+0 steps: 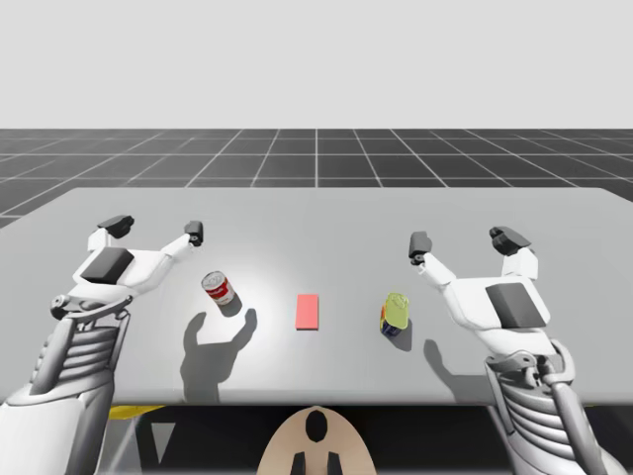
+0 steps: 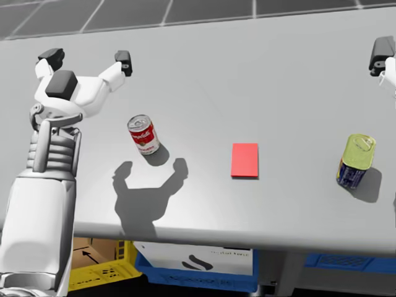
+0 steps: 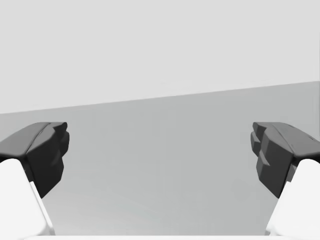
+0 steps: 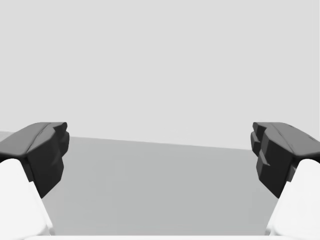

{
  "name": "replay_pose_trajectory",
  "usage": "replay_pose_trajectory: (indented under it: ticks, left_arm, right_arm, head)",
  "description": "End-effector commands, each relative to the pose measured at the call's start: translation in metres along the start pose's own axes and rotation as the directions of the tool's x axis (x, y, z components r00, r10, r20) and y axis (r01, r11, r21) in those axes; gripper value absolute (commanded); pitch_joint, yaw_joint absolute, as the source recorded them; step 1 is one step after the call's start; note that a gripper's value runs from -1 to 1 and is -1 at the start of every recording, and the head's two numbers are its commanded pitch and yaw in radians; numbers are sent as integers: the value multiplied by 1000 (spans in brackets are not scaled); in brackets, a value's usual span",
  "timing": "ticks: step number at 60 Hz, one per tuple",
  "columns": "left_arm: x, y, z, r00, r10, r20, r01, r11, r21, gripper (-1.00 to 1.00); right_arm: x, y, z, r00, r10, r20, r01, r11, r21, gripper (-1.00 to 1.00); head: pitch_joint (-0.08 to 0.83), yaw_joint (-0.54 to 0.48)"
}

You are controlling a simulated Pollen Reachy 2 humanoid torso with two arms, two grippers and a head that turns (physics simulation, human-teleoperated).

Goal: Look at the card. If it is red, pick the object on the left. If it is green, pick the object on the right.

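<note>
A red card (image 1: 309, 312) (image 2: 245, 160) lies flat at the middle of the grey table (image 1: 316, 213). To its left stands a red and white can (image 1: 219, 288) (image 2: 143, 134). To its right is a yellow and blue tin (image 1: 396, 315) (image 2: 356, 161). My left gripper (image 1: 155, 230) (image 2: 86, 60) (image 3: 160, 157) hovers open behind and left of the red can, with nothing between its fingers. My right gripper (image 1: 465, 241) (image 4: 160, 157) hangs open behind and right of the yellow tin, also holding nothing. One right fingertip (image 2: 382, 53) shows at the head view's edge.
Under the table's front edge sit a yellow crate (image 2: 102, 269), a cardboard box (image 2: 86, 250) and a blue bin (image 2: 204, 275). The left arm's shadow (image 2: 145, 195) falls on the table in front of the red can.
</note>
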Motion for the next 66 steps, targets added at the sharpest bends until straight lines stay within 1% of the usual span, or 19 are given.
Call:
replay_pose_trajectory:
  ticks: [1,14,23,25,28,31,32,33,35,40,43,47,48,50,55,62,63,64,66]
  left_arm:
    - [-1,-1,0,1000,5,-6,-5,1000,-1,-1000]
    - [2,-3,2,1000,19,-4,-19,1000,-9,-1000]
    - [10,-11,11,999,50,-15,-51,998,-38,-1000]
    - [11,-14,14,999,39,-30,-40,998,-48,-1000]
    - [16,-16,18,997,58,-46,-62,995,-74,-1000]
    - [22,-16,24,996,61,-68,-68,993,-93,-1000]
    - [24,-15,26,995,69,-71,-76,992,-98,-1000]
    - [31,-14,32,993,89,-79,-97,990,-105,-1000]
    - [35,-12,37,992,93,-89,-102,989,-111,-1000]
    - [46,-9,59,997,43,-65,-52,989,-138,-1000]
    - [47,-9,68,997,10,-75,-22,988,-151,-1000]
    - [43,-11,83,997,14,-79,-27,985,-168,-1000]
    - [38,-13,89,998,6,-69,-17,987,-161,-1000]
    - [32,-14,97,996,-14,-84,-1,985,-172,-1000]
    - [16,-13,110,993,-18,-117,-4,983,-185,-1000]
    - [-18,-10,119,981,-8,-193,-31,979,-200,-1000]
    - [-31,-10,119,980,-15,-199,-25,981,-194,-1000]
    - [-35,-9,119,979,-13,-206,-28,980,-195,-1000]
    - [-43,-10,118,975,-2,-221,-42,980,-192,-1000]
  right_arm:
    - [0,2,1,1000,-11,-1,11,1000,-2,-1000]
    - [-2,3,1,1000,-10,-5,10,1000,0,-1000]
    - [-4,3,1,1000,-11,-8,11,1000,-1,-1000]
    - [-5,4,1,1000,-10,-11,10,1000,1,-1000]
    - [-7,4,1,1000,-10,-16,10,1000,1,-1000]
    - [-8,5,1,1000,-9,-19,9,1000,2,-1000]
    - [-8,5,1,1000,-10,-20,10,1000,2,-1000]
    - [-9,5,0,1000,-11,-22,11,1000,2,-1000]
    - [-10,6,0,1000,-10,-24,10,1000,2,-1000]
    - [-11,6,0,1000,-11,-27,11,1000,0,-1000]
    - [-12,6,0,1000,-11,-28,11,1000,-1,-1000]
    - [-12,7,0,1000,-10,-30,10,1000,0,-1000]
    - [-13,8,0,1000,-8,-29,8,1000,1,-1000]
    - [-13,9,0,1000,-7,-29,7,1000,2,-1000]
    - [-13,8,-1,1000,-8,-26,8,1000,2,-1000]
    - [-13,7,-2,1000,-8,-25,8,1000,-1,-1000]
    - [-14,7,-2,1000,-8,-26,8,1000,-1,-1000]
    - [-14,7,-2,1000,-7,-27,7,1000,0,-1000]
    - [-14,8,-1,1000,-5,-27,5,1000,2,-1000]
  head:
    - [701,279]
    - [679,376]
    - [673,378]
    - [673,378]
    - [670,378]
    - [666,379]
    - [664,379]
    - [660,381]
    - [657,382]
    - [652,382]
    - [651,381]
    - [652,377]
    - [653,376]
    - [652,375]
    - [651,371]
    - [649,367]
    - [648,367]
    - [648,367]
    - [647,367]
